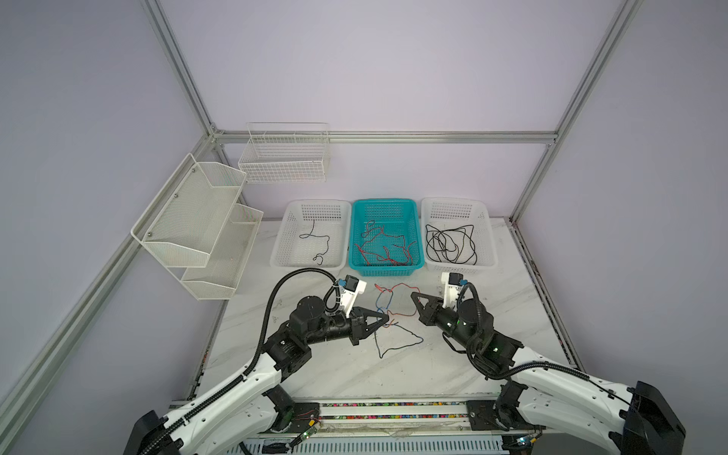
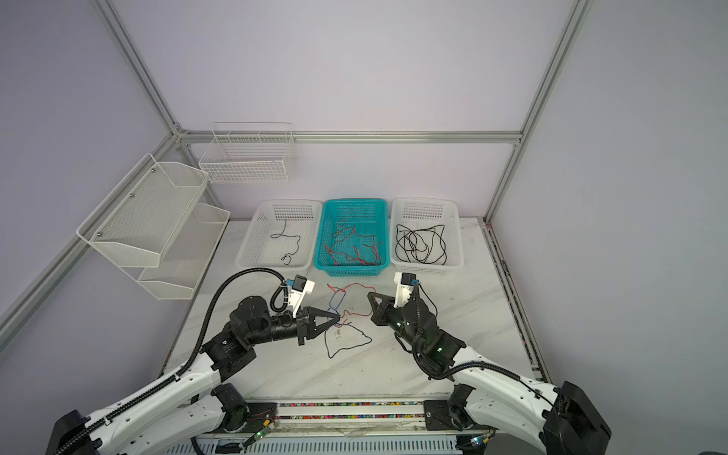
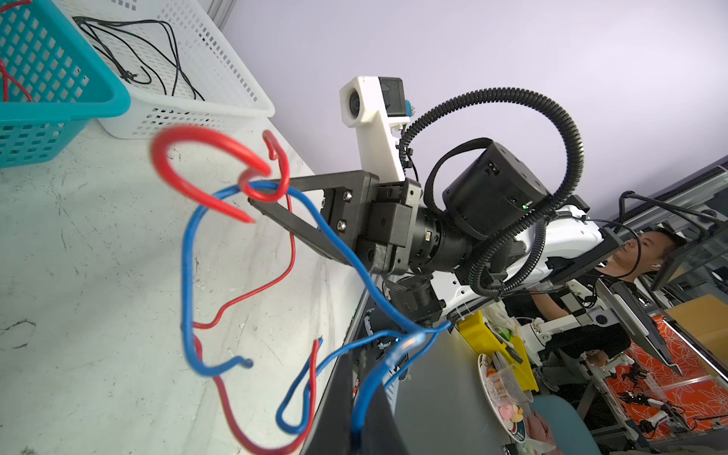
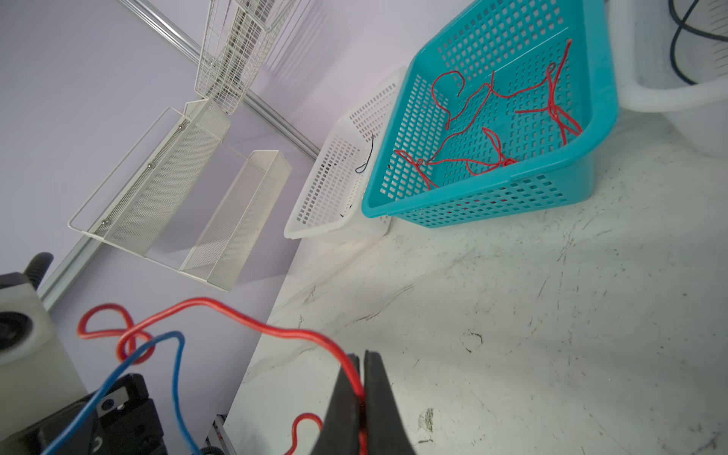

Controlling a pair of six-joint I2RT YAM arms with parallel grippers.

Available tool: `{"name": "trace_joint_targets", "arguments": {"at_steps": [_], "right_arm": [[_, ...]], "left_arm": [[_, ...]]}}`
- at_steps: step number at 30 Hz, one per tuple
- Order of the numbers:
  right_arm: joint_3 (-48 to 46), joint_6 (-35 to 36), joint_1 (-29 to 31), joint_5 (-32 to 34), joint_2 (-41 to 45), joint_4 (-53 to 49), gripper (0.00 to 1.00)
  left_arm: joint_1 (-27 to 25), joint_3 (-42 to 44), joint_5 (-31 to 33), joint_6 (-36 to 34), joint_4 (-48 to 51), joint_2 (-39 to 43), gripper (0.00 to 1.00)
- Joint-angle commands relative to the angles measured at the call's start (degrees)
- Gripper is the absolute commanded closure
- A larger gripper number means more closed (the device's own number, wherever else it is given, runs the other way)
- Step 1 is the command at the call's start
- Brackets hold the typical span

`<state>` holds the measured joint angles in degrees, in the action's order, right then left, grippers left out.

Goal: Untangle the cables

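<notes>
Marble tabletop (image 1: 354, 374), tangle of thin red and blue cables (image 3: 184, 275)

Red cable (image 2: 356, 283): from the knot to the right gripper (image 2: 369, 294), jaws closed on it.
Blue cable (image 2: 331, 302): loop by the left gripper (image 2: 337, 317), jaws closed at the knot.
Rest of the blue cable (image 2: 350, 347): hanging slack, near side of the knot.
Left basket (image 2: 252, 240): one black strand (image 2: 289, 242).
Teal basket (image 2: 346, 270): red strands (image 2: 354, 252).
Right basket (image 2: 427, 270): black coils (image 2: 419, 246).
</notes>
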<state>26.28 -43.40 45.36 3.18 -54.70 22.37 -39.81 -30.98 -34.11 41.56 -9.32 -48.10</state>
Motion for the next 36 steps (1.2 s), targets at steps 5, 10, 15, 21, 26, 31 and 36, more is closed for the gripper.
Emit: {"name": "trace_joint_targets", "arguments": {"at_steps": [5, 10, 15, 21, 26, 31, 36], "right_arm": [[0.88, -3.94, -19.00, -11.21, -7.99, -2.38, 1.00], [1.73, -2.74, -22.77, -14.48, -10.77, -1.54, 1.00], [2.00, -2.77, -23.01, -18.39, -8.27, -0.92, 1.00], [10.15, 0.41, -23.00, -17.71, -4.76, -7.25, 1.00], [19.12, 2.86, -23.01, -18.74, -13.69, -7.17, 1.00], [29.85, 2.95, -22.96, -19.77, -29.51, -4.20, 1.00], [40.84, 4.29, -22.88, -16.84, -43.73, -4.94, 1.00]], "left_arm": [[-0.18, 2.03, -1.01, -0.91, 5.60, 8.45, 1.00], [-0.18, 2.04, 2.45, -1.67, 13.48, 16.81, 1.00], [0.00, -1.80, 8.40, -5.47, 24.93, 21.43, 1.00], [0.17, -9.64, 20.42, -11.64, 39.47, 18.96, 1.00], [0.92, -16.79, 28.56, -17.01, 45.89, 13.99, 1.00], [2.22, -19.82, 34.02, -19.86, 46.90, 11.67, 1.00], [4.21, -20.30, 34.24, -20.63, 46.59, 10.48, 1.00]]}}
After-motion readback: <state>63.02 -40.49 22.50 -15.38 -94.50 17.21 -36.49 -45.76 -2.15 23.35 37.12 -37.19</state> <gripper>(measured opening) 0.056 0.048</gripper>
